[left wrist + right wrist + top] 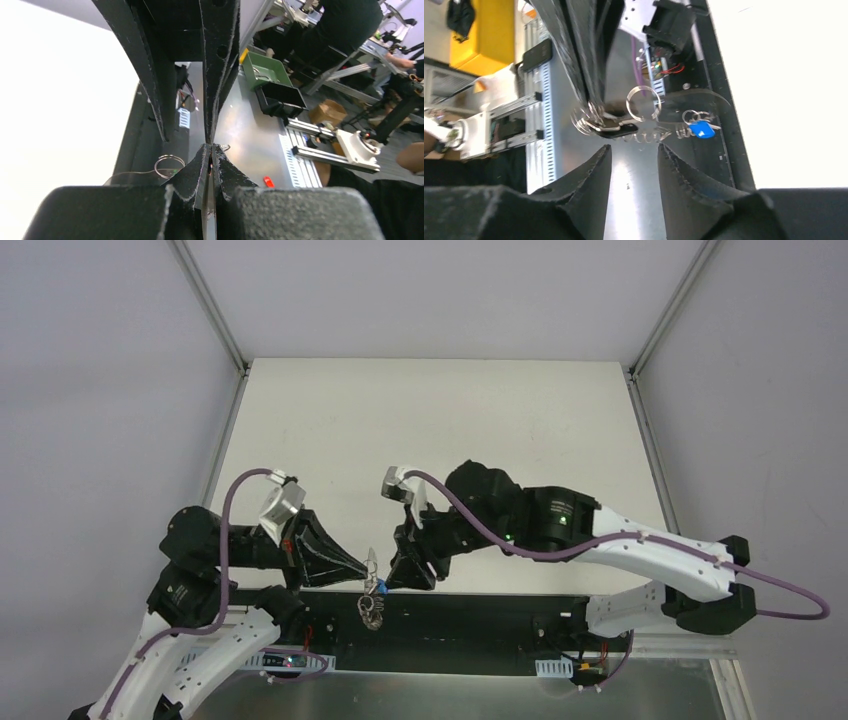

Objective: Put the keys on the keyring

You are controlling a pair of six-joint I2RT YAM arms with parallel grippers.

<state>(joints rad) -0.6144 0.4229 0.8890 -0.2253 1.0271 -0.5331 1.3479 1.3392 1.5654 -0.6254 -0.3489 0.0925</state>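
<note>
Right jaws stand partly open, empty, just short of keys (616, 129); left jaws pinched shut on them.

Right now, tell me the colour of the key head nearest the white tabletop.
Blue key head, clearest in the right wrist view.

The left arm (200, 540) had its jaws pressed shut. Facing them, the right arm (545, 520) held its jaws apart.
</note>
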